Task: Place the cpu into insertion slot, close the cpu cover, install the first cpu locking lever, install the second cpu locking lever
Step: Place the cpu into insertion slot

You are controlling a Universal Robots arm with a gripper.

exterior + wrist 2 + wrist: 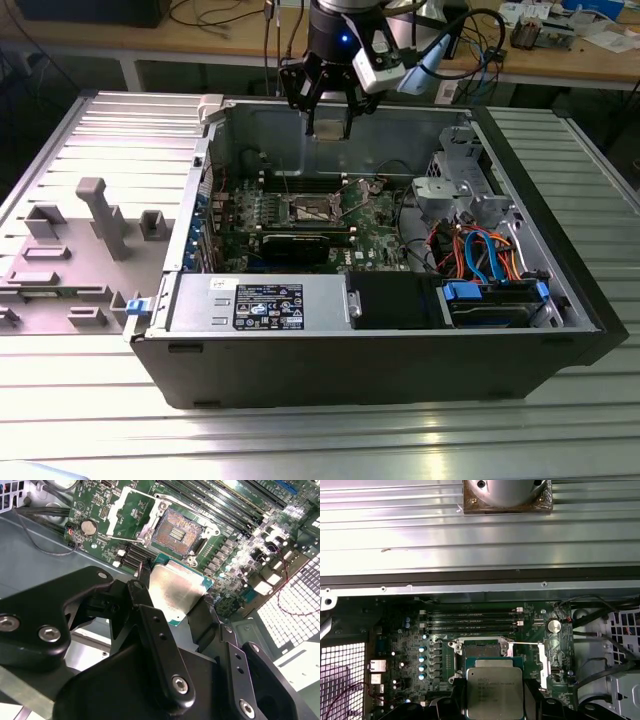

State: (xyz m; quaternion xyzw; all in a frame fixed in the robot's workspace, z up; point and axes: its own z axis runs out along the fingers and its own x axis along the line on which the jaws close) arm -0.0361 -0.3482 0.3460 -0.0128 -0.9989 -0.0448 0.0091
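At the exterior view's left, a grey plastic rack [100,215] lies on the ribbed metal surface [300,440]. Beside it stands the open computer case [400,360]. Above the case's back wall hangs the hand [328,125]. In the second wrist view it grips the cpu [175,592] by two edges, clear of the board. The insertion slot [308,208] lies bare, with the cpu cover [116,512] swung open beside it.

No print is legible. A black label [268,305] on the power supply [200,300] bears white lines too small to read, as does the top of the cpu [494,692].
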